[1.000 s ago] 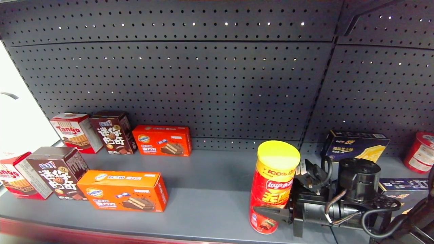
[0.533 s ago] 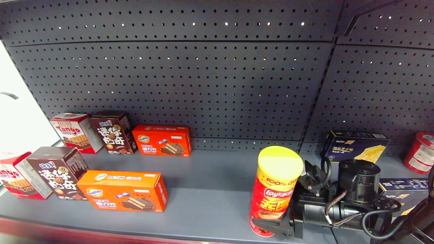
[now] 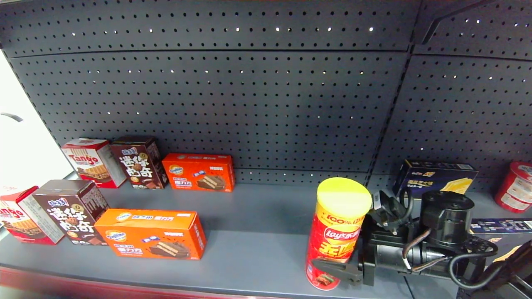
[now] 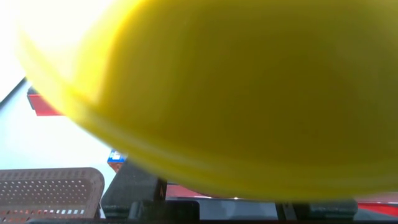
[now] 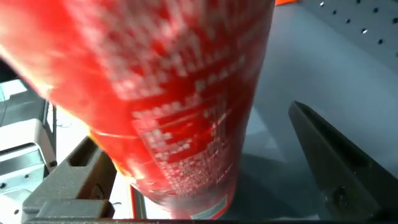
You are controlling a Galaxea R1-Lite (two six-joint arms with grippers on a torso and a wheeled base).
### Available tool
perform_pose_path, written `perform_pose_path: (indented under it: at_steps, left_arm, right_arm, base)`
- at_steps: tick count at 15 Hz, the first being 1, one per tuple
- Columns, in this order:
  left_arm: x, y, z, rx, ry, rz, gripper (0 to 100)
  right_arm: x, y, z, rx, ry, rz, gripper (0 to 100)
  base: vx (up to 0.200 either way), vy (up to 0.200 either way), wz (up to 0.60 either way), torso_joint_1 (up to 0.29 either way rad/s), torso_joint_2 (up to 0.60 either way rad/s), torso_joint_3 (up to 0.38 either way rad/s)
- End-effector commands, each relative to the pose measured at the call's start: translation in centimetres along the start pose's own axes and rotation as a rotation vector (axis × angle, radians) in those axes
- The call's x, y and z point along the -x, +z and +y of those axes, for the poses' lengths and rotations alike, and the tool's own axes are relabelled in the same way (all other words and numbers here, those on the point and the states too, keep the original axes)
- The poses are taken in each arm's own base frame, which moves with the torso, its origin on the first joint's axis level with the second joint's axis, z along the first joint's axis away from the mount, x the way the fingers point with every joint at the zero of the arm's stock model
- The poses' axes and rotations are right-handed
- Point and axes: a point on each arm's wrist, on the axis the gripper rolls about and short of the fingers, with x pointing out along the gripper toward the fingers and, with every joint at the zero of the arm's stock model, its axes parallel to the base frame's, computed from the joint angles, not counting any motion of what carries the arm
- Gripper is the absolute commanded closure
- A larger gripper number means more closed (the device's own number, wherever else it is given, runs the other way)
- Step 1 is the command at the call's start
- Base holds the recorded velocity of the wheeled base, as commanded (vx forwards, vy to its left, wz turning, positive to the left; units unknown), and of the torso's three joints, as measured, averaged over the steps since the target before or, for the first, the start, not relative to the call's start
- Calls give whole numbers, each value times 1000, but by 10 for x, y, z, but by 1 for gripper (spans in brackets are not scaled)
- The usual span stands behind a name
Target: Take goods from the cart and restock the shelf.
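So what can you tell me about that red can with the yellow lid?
The can is a tall red tube, cardboard by the look, with printed labelling and a flat yellow plastic lid, shut. It stands about upright near the shelf's front edge, right of the front orange box. The right tool straddles its lower half, open; one finger stands clear of it.

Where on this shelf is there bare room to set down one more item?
The widest bare patch of the shelf lies between the front orange box and the chip can, back to the pegboard. Crowded: the left end, two rows of boxes, and right of the can, where the right gripper and a dark box sit.
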Motion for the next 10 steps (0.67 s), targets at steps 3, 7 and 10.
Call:
perform_pose_path:
  at_steps: [3, 7, 10]
  left_arm:
    - [-1, -2, 0, 0, 1, 9, 100]
    - [-2, -3, 0, 0, -4, 10, 100]
    - [-1, -2, 0, 0, -4, 5, 100]
  right_arm:
    - [10, 10, 0, 21, -21, -28, 0]
    - [17, 21, 6, 49, -19, -59, 0]
    - [19, 24, 13, 55, -4, -64, 0]
  base:
    - [0, 0, 0, 0, 0, 0]
    - [0, 0, 0, 0, 0, 0]
    - [0, 0, 0, 0, 0, 0]
